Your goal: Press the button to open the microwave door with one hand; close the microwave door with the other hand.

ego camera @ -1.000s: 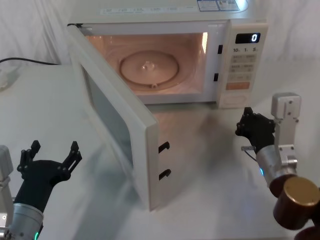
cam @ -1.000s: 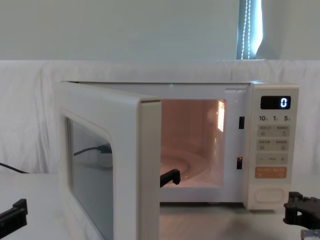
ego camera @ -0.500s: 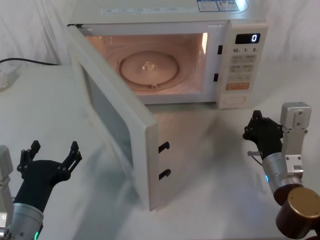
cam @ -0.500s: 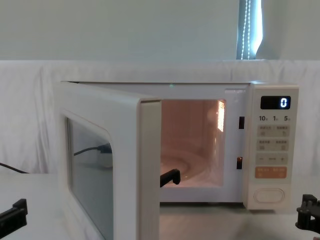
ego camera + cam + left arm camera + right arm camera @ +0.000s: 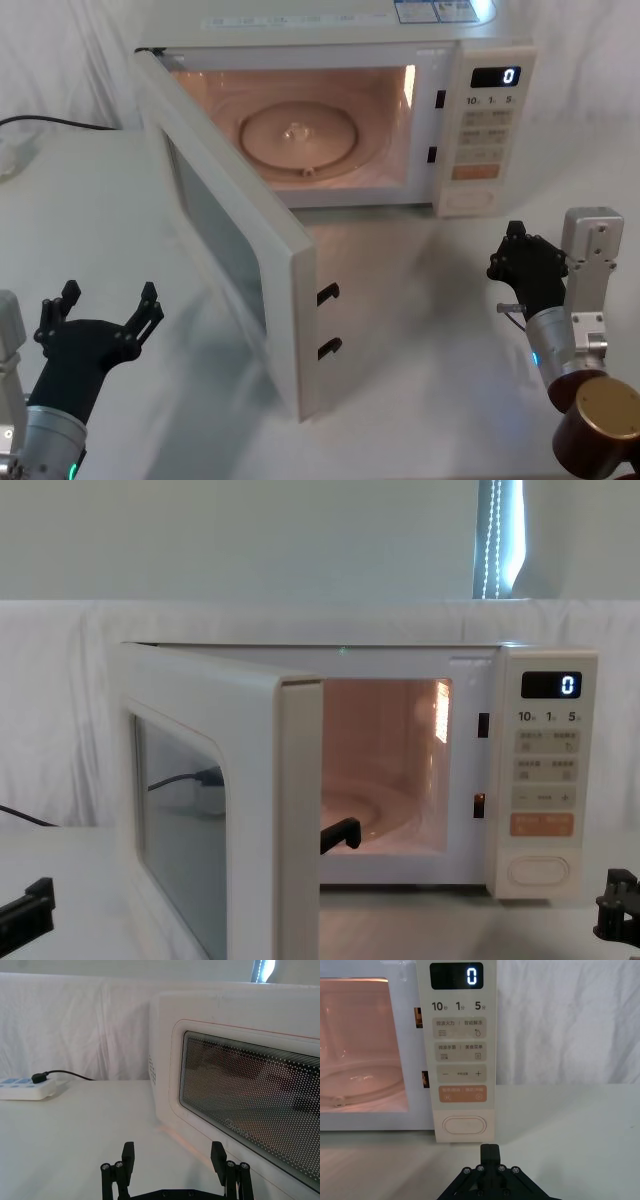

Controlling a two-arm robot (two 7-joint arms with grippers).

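Head view: microwave door (image 5: pixel 235 250) is standing swung wide toward the near left; left tool (image 5: pixel 100 318) is waiting spread apart beside it, right tool (image 5: pixel 527 262) pinched together, well short of the button (image 5: pixel 471 199).

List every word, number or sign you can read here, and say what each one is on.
"0": lit display at the top of the microwave's control panel.
"10秒", "1分", "5分": printed row under the display.
"−" and "+": one beige key.
Chinese labels on the other keys: "微波火力", "智能解冻", "微波杀菌", "美食菜单"; on the orange key, "暂停/取消" and a label ending in "开始".
Stickers on the microwave's top: unreadable.
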